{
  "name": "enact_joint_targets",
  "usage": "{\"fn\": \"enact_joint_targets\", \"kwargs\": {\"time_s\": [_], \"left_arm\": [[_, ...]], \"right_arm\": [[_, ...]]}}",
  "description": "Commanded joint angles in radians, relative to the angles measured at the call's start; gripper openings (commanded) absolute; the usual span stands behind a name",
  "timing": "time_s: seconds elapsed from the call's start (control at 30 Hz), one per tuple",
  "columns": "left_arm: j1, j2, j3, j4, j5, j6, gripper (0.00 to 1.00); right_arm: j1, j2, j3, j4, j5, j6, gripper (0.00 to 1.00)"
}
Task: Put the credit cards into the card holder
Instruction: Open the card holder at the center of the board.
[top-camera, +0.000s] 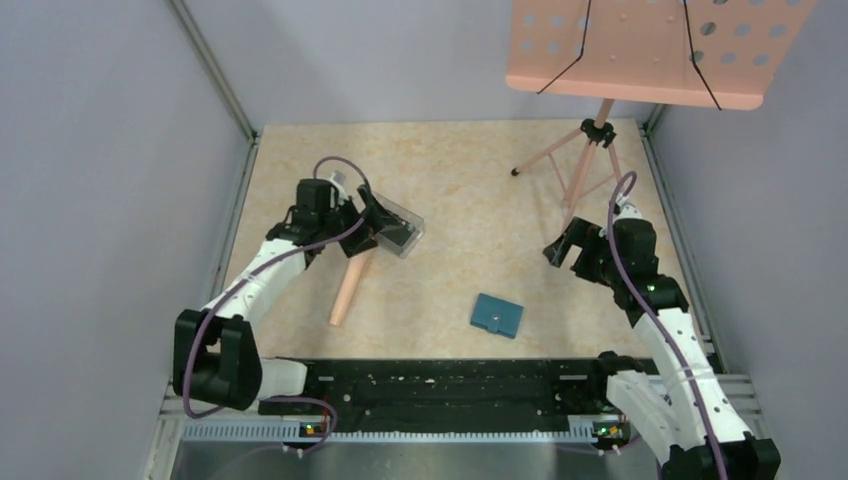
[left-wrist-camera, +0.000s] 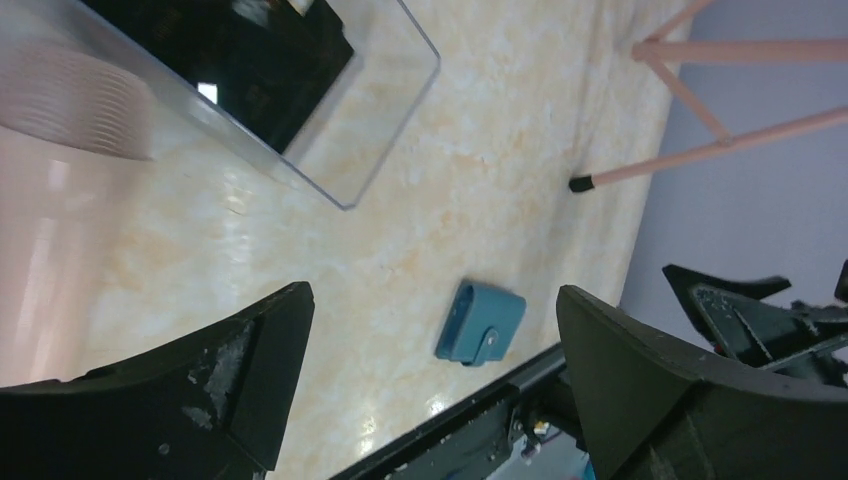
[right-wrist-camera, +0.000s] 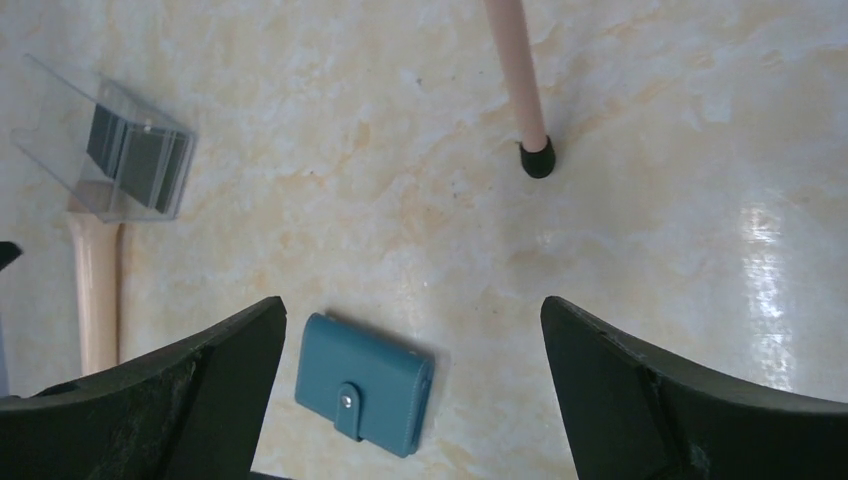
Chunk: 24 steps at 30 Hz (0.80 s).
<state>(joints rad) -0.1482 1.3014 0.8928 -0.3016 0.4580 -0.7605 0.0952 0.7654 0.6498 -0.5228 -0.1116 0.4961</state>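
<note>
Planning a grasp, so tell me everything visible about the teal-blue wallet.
The small teal-blue rectangular folding wallet lies flat and closed on the beige marbled table, slightly skewed, close to the black rail at the near edge. It looks like soft leather. A short strap crosses one long edge, fastened by a tiny silver snap. Only the table touches it.

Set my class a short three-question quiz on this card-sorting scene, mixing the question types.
1. True or false: the card holder lies closed on the table.
2. Where are the credit cards? A) in the clear plastic box B) inside the card holder C) under the card holder
3. Fill in: the left end effector and the right end effector both stand ___.

Key: 1 true; 2 A; 3 open.
</note>
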Motion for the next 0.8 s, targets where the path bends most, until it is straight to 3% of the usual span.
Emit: {"fn": "enact_joint_targets", "kwargs": {"time_s": [0.0,0.13,0.27,0.53,0.77], "left_arm": [[-0.164,0.041,0.003,0.047,-0.01,-0.13,0.97],[-0.348,0.106,0.024,0.047,-0.043,-0.169,0.95],[-0.448,0.197,0.038,0.045,-0.016,-0.202,0.88],[-0.556,0.414,0.097,0.074,0.092,-0.224,0.77],[-0.599,0.495,0.131,0.081,0.089,-0.236,0.67]], "right_arm": [[-0.006,0.054,0.061,-0.052,-0.195,0.007,0.99],[-0.008,0.121,0.015,-0.081,-0.303,0.034,0.96],[-0.005,0.158,-0.061,-0.086,-0.379,0.067,0.91],[0.046,0.301,-0.154,0.01,-0.457,0.09,0.74],[0.169,0.479,-0.129,0.088,-0.447,0.095,0.63]]}}
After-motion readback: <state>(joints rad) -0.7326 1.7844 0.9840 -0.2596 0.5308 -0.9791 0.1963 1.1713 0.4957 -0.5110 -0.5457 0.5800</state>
